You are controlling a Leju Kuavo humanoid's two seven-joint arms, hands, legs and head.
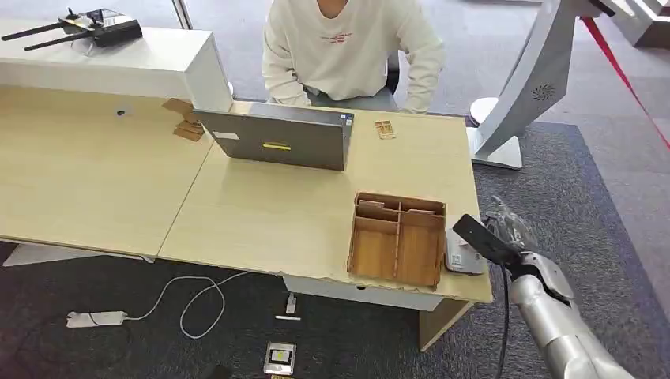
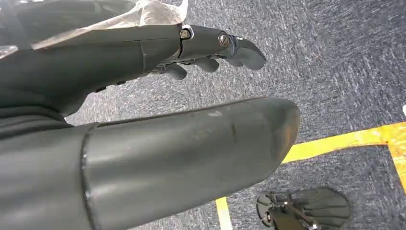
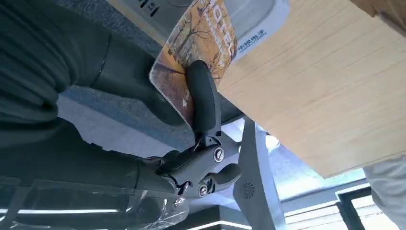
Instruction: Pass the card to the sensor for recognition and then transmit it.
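Item, in progress: right hand [image 3: 201, 120] pinching the autumn-print card [image 3: 201, 48] over the white sensor [image 1: 463, 254] at the desk's [image 1: 276, 213] corner, recognition apparently under way, handover to the seated person [image 1: 348, 47] outstanding; left hand [image 2: 191, 43] idle, fingers loosely apart.

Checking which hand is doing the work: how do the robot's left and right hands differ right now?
The right hand pinches a card by the table edge; the left hand holds nothing, fingers loosely curled, over carpet. Both are dark grey.
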